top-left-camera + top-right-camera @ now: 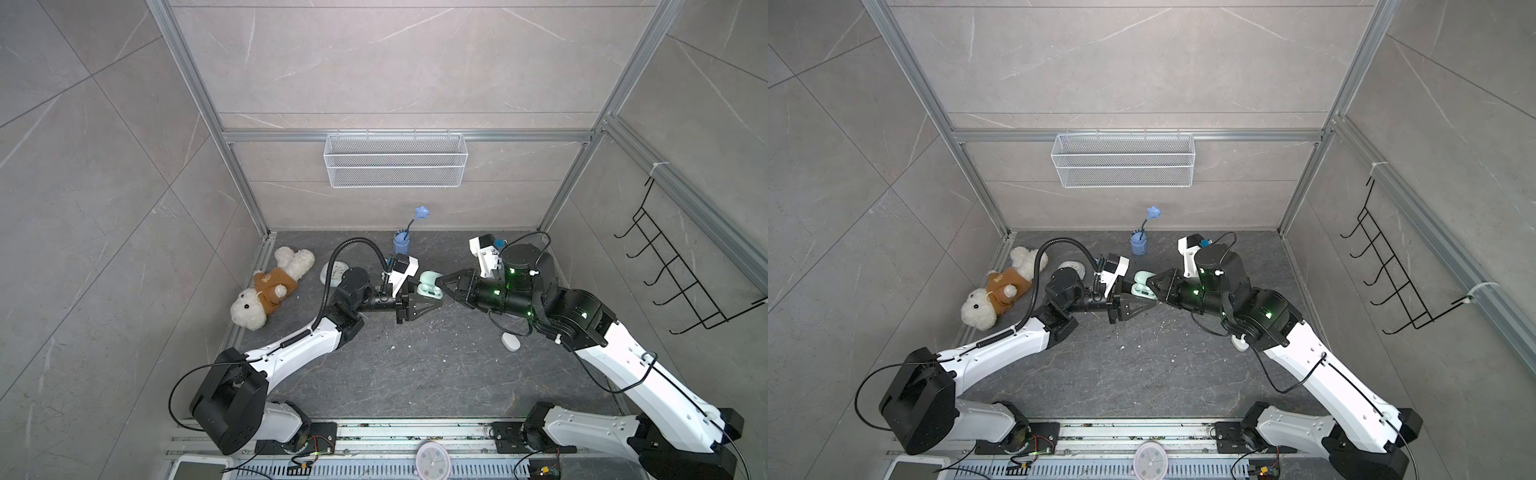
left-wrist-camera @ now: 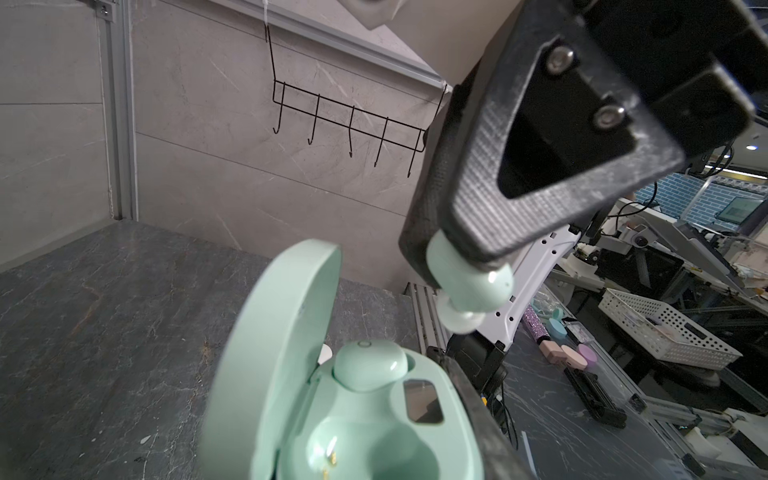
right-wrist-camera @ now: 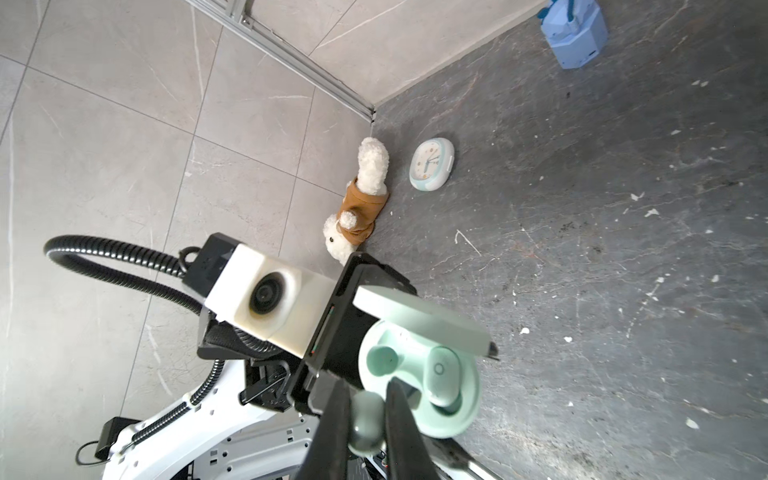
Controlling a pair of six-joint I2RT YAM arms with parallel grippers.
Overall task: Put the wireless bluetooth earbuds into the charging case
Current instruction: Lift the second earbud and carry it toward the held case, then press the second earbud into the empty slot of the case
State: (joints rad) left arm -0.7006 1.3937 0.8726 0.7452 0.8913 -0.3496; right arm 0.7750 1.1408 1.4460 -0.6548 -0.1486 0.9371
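Your left end effector [image 1: 422,300] is clamped on the mint charging case [image 2: 365,409] and holds it above the bench [image 1: 415,374], lid [image 2: 286,332] swung wide open. One socket is filled: a seated earbud [image 2: 370,365] sits snug in its well beside the little display window. The empty socket [image 2: 374,453] next to it is bare, with its contacts glinting at the bottom. Your right end effector [image 1: 448,284] is closed on the second mint earbud [image 2: 469,282], pinched between the black fingers with the ear tip poking out. That bud hangs just beside the open case, close to the rim but not touching. By my read, this mint pair is about halfway home: one bud in, one in hand and not yet lined up over its well. You've got the turn, the drop and the release left, then the lid. No white or lavender buds show anywhere in these views, so I can't call their status.
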